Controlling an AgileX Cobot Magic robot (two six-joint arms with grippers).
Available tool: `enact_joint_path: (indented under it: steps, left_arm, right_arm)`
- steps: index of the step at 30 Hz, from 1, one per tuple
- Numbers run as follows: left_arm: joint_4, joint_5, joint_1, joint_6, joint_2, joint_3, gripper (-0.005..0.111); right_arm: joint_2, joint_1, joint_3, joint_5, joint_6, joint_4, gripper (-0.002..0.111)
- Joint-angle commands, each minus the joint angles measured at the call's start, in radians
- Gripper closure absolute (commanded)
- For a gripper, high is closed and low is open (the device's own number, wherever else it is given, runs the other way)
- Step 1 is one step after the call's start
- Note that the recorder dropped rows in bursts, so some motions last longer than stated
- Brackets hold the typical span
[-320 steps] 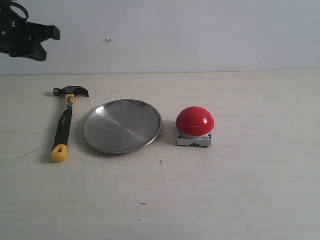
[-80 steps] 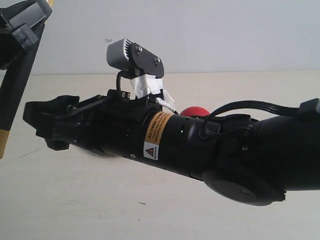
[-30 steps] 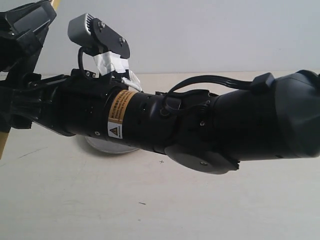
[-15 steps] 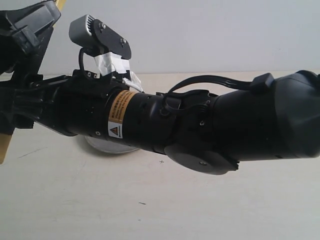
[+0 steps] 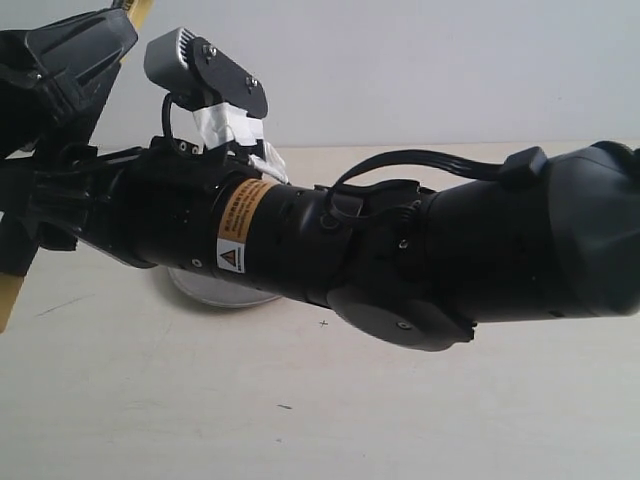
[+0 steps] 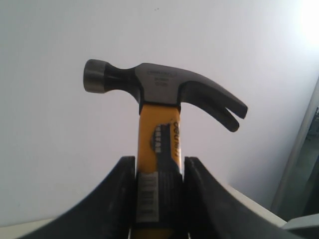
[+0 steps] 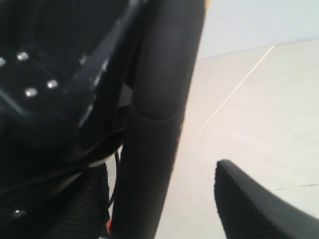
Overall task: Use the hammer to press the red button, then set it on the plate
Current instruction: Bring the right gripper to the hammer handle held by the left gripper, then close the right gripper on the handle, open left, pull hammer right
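The hammer [image 6: 159, 84] is held up in the air, head uppermost, with my left gripper [image 6: 159, 199] shut on its handle just below the yellow neck. In the exterior view its yellow end [image 5: 10, 292] hangs at the far left under my left gripper [image 5: 70, 55]. My right arm reaches across to the left, where my right gripper [image 5: 40, 215] stands open around the black handle [image 7: 154, 149]. One finger [image 7: 254, 204] is well apart from the handle. Only a sliver of the plate [image 5: 215, 291] shows under the arm. The red button is hidden.
The right arm's thick black body [image 5: 420, 260] and its wrist camera [image 5: 205, 75] block most of the exterior view. Bare beige table [image 5: 320, 410] shows in front and at the right. A pale wall stands behind.
The left gripper has tilted the hammer, its top end moving to the right. The right arm has crept up slightly around the handle, jaws still open.
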Motion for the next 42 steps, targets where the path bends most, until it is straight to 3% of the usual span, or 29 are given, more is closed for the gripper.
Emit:
enact_joint_path:
  steps: [1,6,12,20,29,32,38,42]
  left_arm:
    - [0.003,-0.062,-0.005,0.001,-0.009,-0.011,0.107]
    - [0.001,-0.062,-0.005,0.0,-0.009,-0.011,0.107]
    - [0.001,-0.062,-0.005,0.009,-0.009,-0.011,0.107]
    - [0.045,-0.036,-0.005,0.028,-0.009,-0.011,0.107]
    - [-0.003,-0.017,-0.005,0.027,-0.009,-0.011,0.106]
    - [-0.005,-0.015,0.0,0.027,-0.009,-0.011,0.097]
    - [-0.019,-0.009,0.0,0.027,-0.009,-0.011,0.067]
    - [-0.026,-0.008,0.004,0.03,-0.01,-0.011,0.062]
  right_arm:
    - [-0.001,0.003,-0.031,-0.065,-0.005,0.027,0.05]
    - [-0.001,0.003,-0.036,-0.054,-0.005,0.024,0.051]
    - [-0.001,0.003,-0.036,-0.044,-0.001,0.009,0.065]
    - [-0.001,0.003,-0.036,-0.059,0.006,-0.025,0.108]
    - [-0.001,0.003,-0.036,-0.031,0.028,-0.024,0.108]
    - [-0.001,0.003,-0.036,-0.016,0.028,-0.024,0.108]
    - [-0.003,0.003,-0.036,-0.005,0.028,0.002,0.108]
    - [-0.005,0.003,-0.036,-0.003,0.028,-0.006,0.108]
